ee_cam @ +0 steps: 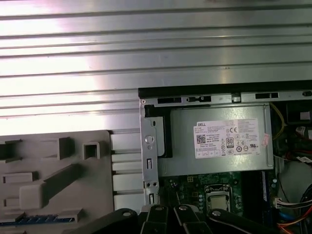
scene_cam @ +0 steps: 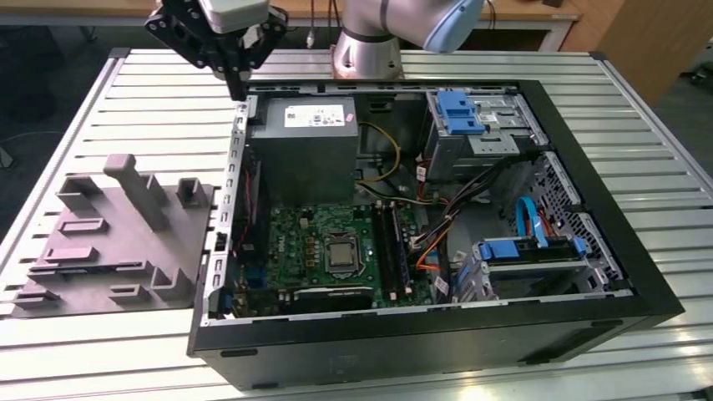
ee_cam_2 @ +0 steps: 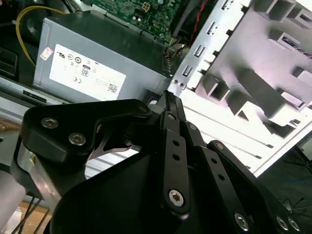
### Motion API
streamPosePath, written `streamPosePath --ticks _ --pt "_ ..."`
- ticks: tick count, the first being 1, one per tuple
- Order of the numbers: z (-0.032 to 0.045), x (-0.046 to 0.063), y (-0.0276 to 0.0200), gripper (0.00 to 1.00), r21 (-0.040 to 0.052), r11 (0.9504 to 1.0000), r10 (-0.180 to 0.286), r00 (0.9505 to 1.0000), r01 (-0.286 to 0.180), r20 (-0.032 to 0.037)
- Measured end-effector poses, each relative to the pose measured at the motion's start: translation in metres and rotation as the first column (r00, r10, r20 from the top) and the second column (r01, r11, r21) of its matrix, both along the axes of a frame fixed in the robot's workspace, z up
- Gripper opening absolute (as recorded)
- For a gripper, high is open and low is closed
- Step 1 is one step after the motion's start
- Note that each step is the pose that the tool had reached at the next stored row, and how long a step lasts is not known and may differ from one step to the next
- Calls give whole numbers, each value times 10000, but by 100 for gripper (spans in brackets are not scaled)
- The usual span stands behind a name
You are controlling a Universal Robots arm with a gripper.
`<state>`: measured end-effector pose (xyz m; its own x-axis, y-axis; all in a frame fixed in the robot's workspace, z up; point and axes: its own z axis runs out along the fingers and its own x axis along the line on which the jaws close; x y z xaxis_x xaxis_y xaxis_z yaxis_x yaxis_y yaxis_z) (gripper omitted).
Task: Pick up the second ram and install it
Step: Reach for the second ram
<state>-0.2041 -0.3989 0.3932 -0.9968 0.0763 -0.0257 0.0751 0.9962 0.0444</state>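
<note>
The second ram point(ee_cam: 41, 219) is a dark blue strip standing on its long edge in a slot of the grey holder point(ee_cam: 53, 161), seen in the first wrist view. My gripper point(scene_cam: 237, 90) hangs above the back corner of the open computer case point(scene_cam: 446, 327), on the exterior view's left, between the holder point(scene_cam: 112, 242) and the power supply point(scene_cam: 306, 142). Its black fingers meet at a narrow tip point(ee_cam_2: 169, 97) and look shut with nothing between them. The motherboard point(scene_cam: 323, 242) lies in the case, with long black slots point(scene_cam: 390, 242) beside the processor socket.
The case's metal side wall point(ee_cam: 148, 146) stands between the holder and the motherboard. Inside are the grey power supply point(ee_cam: 214, 141), blue drive brackets point(scene_cam: 457, 113) and loose cables point(scene_cam: 435, 234). The slatted aluminium table point(scene_cam: 112, 75) runs all around.
</note>
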Motion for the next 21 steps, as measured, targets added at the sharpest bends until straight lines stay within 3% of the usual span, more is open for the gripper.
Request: streamPosePath --ticks 21 --pt "-3 -746 0 10 0 10000 2 10000 -2 41"
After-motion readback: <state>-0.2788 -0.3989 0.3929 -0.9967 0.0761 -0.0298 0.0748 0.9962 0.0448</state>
